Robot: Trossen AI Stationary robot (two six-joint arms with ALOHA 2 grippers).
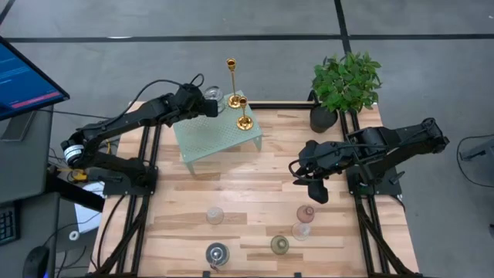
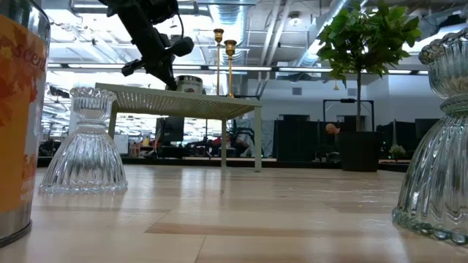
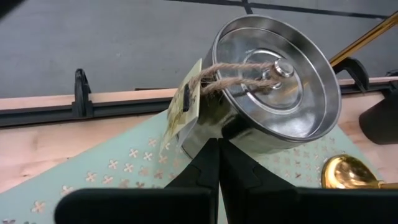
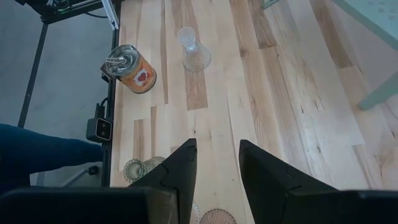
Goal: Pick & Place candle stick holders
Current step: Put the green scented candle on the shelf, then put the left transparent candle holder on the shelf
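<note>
Jaws on the left gripper (image 1: 210, 106) are pressed together with nothing between them; those on the right gripper (image 1: 315, 190) stand part-open and hold nothing.

High view: left arm reaches over the back edge of the mint-green rack (image 1: 216, 139), its gripper beside a silvery tin (image 1: 214, 95) on the rack. Tall gold candlestick (image 1: 231, 73) and short gold candlestick (image 1: 244, 113) stand upright on the rack. Right arm hovers above the table (image 1: 255, 181), near the potted plant (image 1: 345, 81). Clear glass holder (image 1: 214, 215), pink holder (image 1: 306, 213), greenish holder (image 1: 279, 245) and an orange-labelled tin (image 1: 217, 253) sit on the front boards.

Low view: ribbed clear holder (image 2: 85, 142) stands upright; contents not discernible.

Left wrist view: closed fingertips (image 3: 214, 163) meet just beside the lidded silvery tin (image 3: 273, 84), a tag tied on by twine.

Right wrist view: fingers (image 4: 177, 168) apart above bare boards.
</note>
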